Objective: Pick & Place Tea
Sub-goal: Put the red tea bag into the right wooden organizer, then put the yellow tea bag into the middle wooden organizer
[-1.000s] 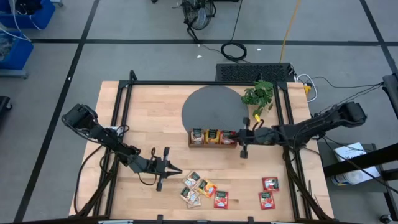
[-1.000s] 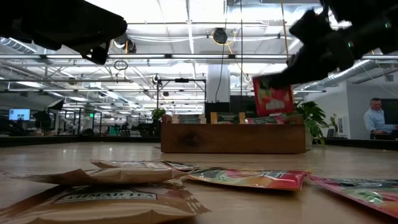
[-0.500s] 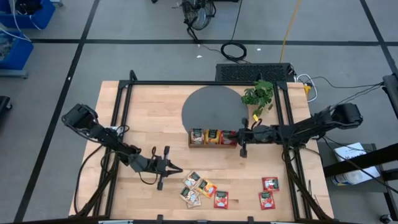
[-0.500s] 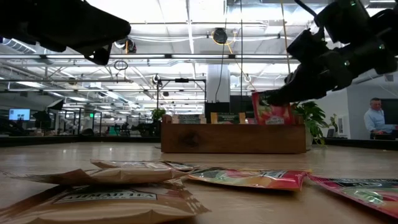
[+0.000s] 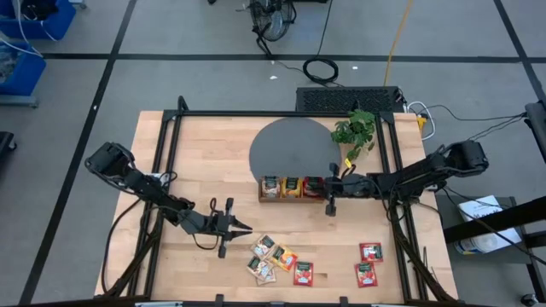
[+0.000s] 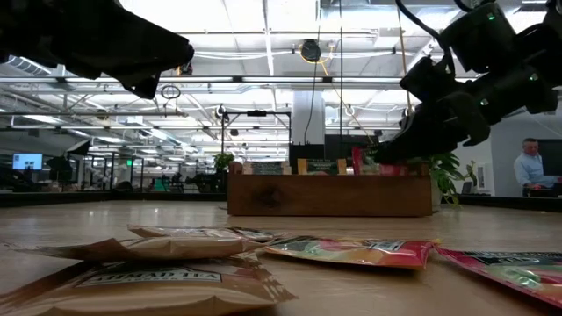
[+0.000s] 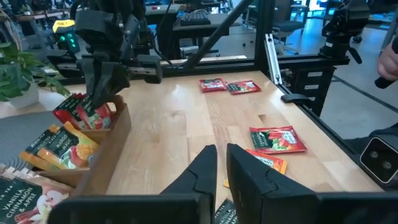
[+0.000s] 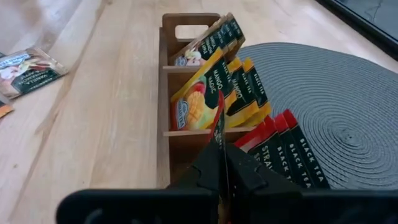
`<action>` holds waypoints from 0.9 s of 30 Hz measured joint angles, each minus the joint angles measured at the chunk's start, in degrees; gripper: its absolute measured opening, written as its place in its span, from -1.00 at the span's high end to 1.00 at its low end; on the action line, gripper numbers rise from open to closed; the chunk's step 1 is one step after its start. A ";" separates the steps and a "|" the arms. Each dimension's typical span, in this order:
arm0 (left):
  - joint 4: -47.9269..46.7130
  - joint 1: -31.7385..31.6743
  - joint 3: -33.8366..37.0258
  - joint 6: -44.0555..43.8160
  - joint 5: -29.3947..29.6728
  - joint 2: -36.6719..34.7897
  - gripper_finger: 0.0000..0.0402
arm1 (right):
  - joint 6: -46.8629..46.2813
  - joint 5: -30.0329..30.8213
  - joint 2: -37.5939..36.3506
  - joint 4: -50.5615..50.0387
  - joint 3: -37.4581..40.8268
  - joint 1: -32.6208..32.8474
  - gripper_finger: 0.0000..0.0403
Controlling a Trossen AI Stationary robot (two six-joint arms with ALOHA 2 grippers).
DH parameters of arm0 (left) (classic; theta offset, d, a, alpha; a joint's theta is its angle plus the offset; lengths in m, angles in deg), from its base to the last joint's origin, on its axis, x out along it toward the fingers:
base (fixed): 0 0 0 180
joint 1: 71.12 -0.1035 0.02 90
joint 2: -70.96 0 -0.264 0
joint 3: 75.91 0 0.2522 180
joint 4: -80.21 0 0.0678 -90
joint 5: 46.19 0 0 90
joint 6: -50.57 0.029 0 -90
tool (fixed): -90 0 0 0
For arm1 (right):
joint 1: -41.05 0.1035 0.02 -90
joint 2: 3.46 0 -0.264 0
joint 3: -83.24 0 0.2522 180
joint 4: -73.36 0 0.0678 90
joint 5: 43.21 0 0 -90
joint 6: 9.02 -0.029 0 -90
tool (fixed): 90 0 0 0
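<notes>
Red is the colour to watch: your right claw (image 5: 331, 187) is pinched shut on a red sachet (image 8: 217, 119), held on edge partly inside the tray (image 5: 292, 188), at the slot nearest that arm. In the right wrist view the sachet stands thin-edge toward the camera, its flat faces parallel to the red packets (image 8: 283, 146) already leaning in that slot, with the mango packets (image 8: 214, 93) in the middle slot beyond. So the relation that counts is straight down: the sachet's lower part is already well down in the slot, and I judge the next move to be a short lowering and release, keeping the sachet's plane in line with the tray's long front wall so it does not catch on a divider. From the low view you can tell that it already sits deep. Your left claw (image 5: 241, 226) hovers over the counter (image 5: 213, 162) well apart from the tray, fingers (image 7: 205, 168) nearly together with a thin gap and holding nothing. It is the nearer arm to the loose cluster (image 5: 275, 259) lying flat just beyond its tips, while two more red sachets (image 5: 368, 263) lie flat near the counter's right front, closer to the right arm.
</notes>
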 joint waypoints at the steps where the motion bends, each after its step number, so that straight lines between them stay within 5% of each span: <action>1: -0.01 0.00 0.00 -0.15 0.00 0.00 0.77 | 0.07 -0.01 0.00 -0.05 0.00 0.00 0.97; 17: -1.47 0.00 0.00 -2.76 -0.62 0.00 0.77 | 6.77 4.57 -1.67 9.04 0.00 0.17 0.21; 27: -3.05 -0.36 -0.02 -4.48 -1.84 0.00 0.77 | 7.24 -3.04 -2.20 8.98 -3.68 14.24 0.27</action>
